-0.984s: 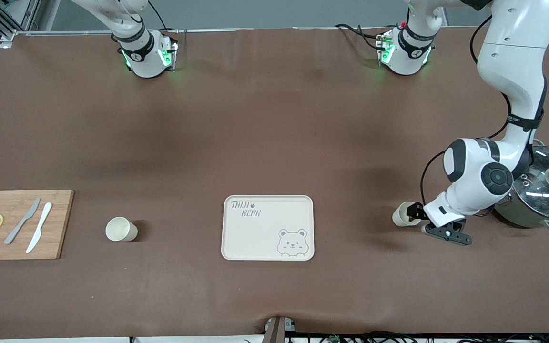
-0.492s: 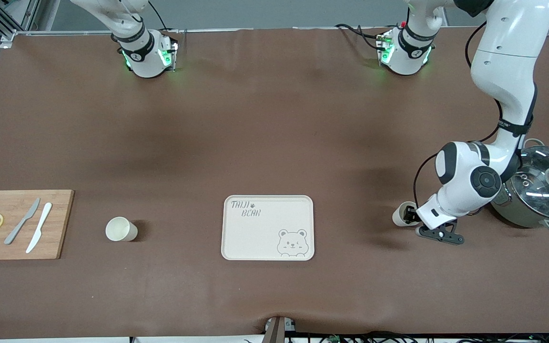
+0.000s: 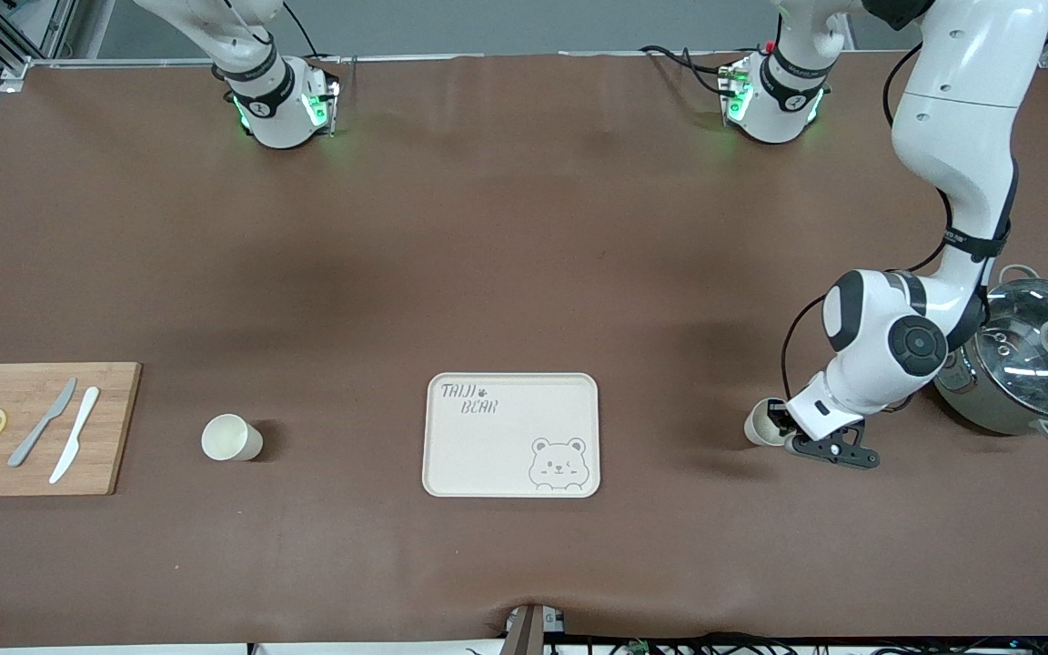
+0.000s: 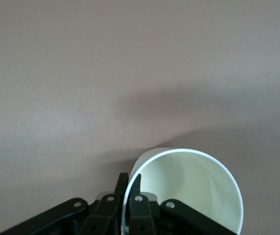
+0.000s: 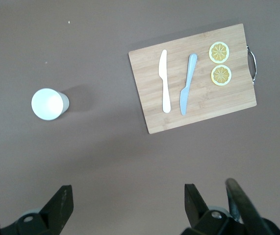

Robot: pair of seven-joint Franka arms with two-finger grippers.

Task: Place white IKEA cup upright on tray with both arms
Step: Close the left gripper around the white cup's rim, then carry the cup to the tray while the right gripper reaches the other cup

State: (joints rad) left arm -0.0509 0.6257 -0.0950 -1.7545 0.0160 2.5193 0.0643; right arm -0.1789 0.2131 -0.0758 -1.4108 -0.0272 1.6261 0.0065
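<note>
Now, what I read on my feeds at that moment:
Left gripper (image 3: 780,429): low at the table near the left arm's end, its fingers (image 4: 136,196) pinching the rim of a white cup (image 3: 760,423), one finger inside the wall and one outside.
Held cup: standing about upright, mouth open toward the wrist camera (image 4: 189,188), between my left gripper and the tray (image 3: 510,435), well apart from the tray.
Steel pot (image 3: 1024,359): glass-lidded, just beside the left arm's wrist.
Right gripper (image 5: 125,205): fingers spread wide, high over bare table, coming down.
Second white cup (image 5: 49,104): upright, below the right gripper, beside the wooden cutting board (image 5: 193,78).
Board load: two knives (image 5: 175,81) and two lemon slices (image 5: 220,62).
</note>
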